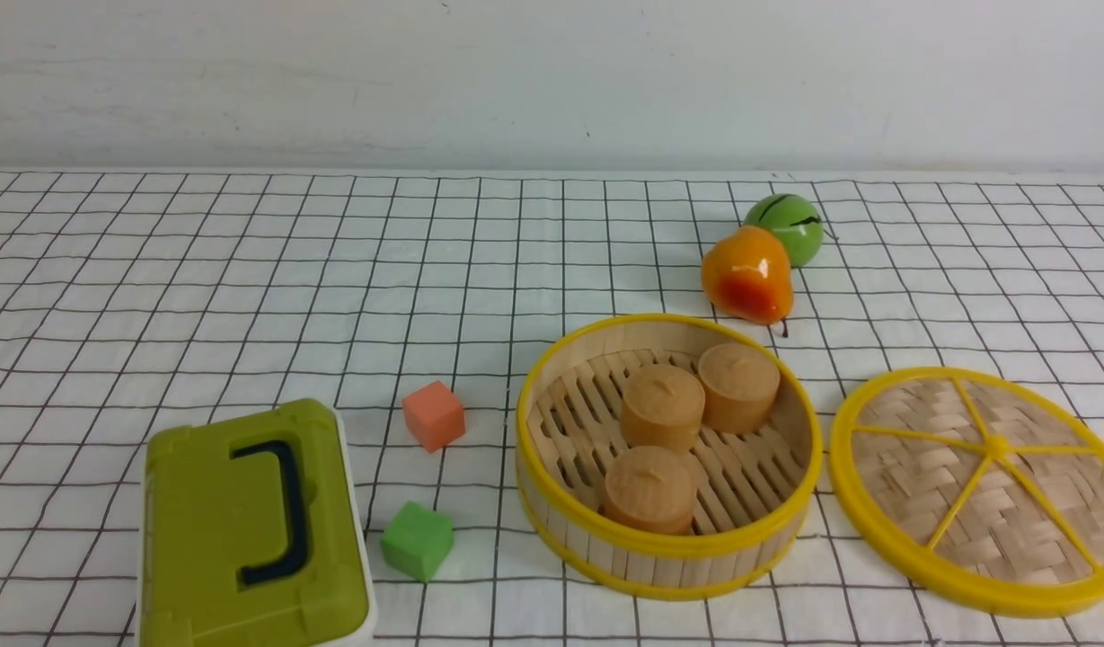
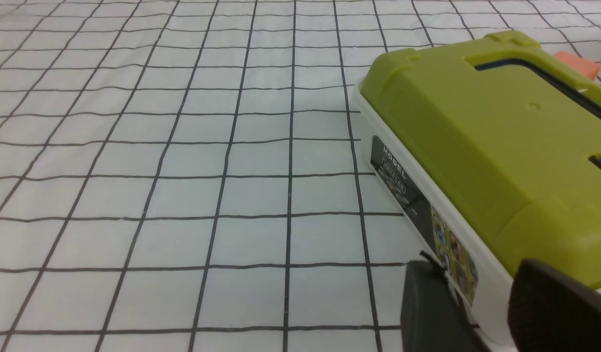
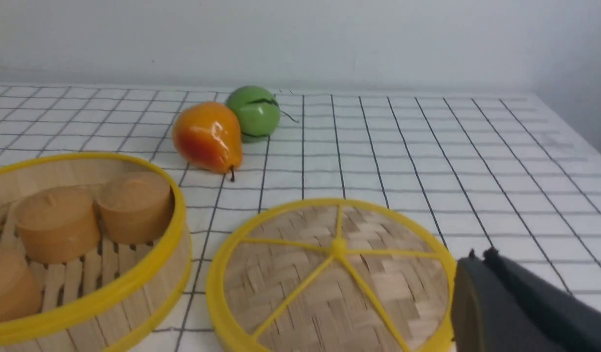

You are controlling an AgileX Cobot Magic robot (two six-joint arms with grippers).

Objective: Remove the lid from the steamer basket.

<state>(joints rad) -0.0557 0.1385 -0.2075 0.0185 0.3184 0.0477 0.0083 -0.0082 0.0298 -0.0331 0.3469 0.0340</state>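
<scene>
The steamer basket [image 1: 659, 568] stands uncovered on the checked cloth, right of centre, with three tan round buns [image 1: 664, 404] on its slatted floor. The lid [image 1: 983, 490] lies flat on the cloth just right of it, apart from it, spokes and knob facing up. In the right wrist view the lid [image 3: 329, 274] sits beside the basket [image 3: 109, 293]. My right gripper [image 3: 481, 255] is shut and empty, its tips at the lid's outer rim. My left gripper [image 2: 476, 274] is open beside the green box. Neither gripper shows in the front view.
An olive-green box [image 1: 246, 530] with a dark handle sits front left, close to my left fingers [image 2: 427, 308]. An orange cube [image 1: 434, 414] and a green cube [image 1: 417, 540] lie between box and basket. An orange pear [image 1: 747, 274] and a green fruit [image 1: 785, 226] lie behind the basket.
</scene>
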